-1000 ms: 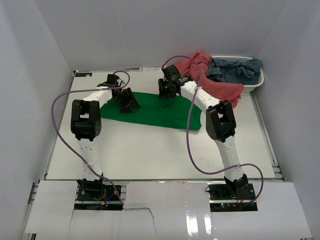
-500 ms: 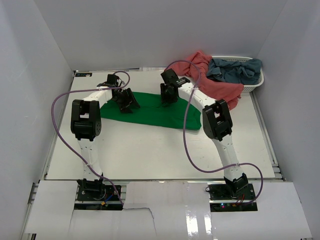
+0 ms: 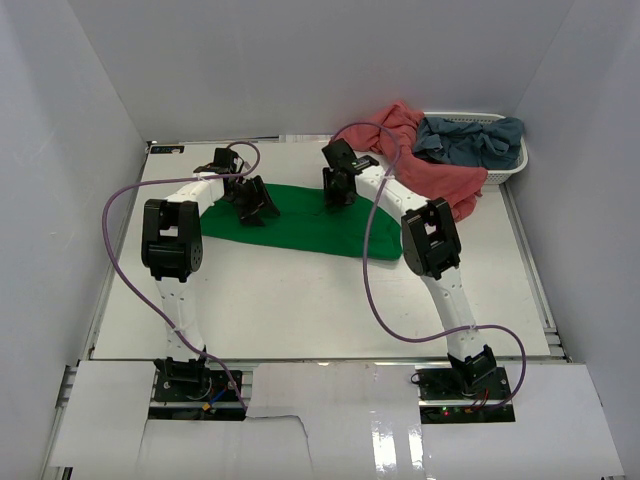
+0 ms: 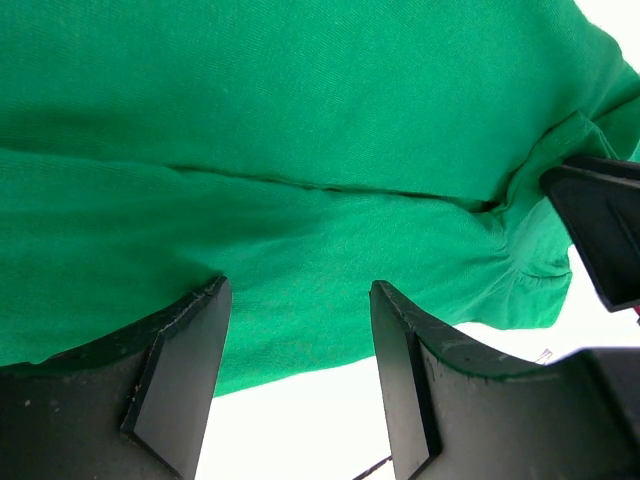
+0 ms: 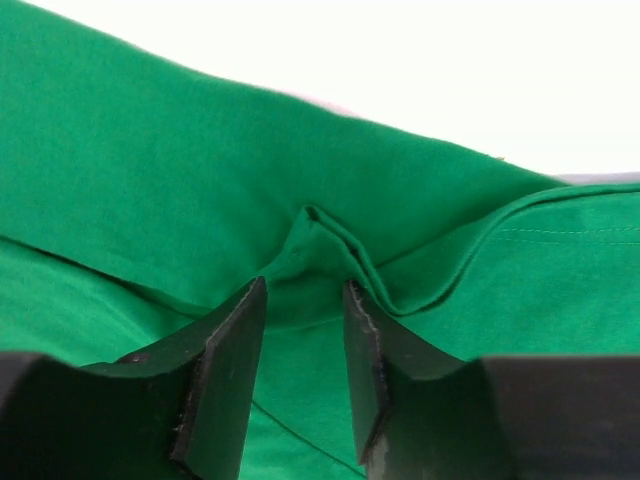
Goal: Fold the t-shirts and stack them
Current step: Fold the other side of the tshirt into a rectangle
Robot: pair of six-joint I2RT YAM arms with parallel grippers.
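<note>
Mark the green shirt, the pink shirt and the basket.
green shirt [image 3: 300,228], top view, middle of the spread cloth
pink shirt [image 3: 445,172], top view, middle of the bunched cloth
basket [image 3: 512,168], top view, its near right wall

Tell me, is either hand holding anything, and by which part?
Left hand: open over the green shirt, holding nothing. Right hand: its fingers flank a raised fold of that shirt; whether they pinch it cannot be told.

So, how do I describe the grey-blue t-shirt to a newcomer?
Look to the far right corner of the table, where a white basket stands. The grey-blue t-shirt lies crumpled inside it, right of a pink t-shirt spilling over the rim. It is the only bluish cloth.
</note>
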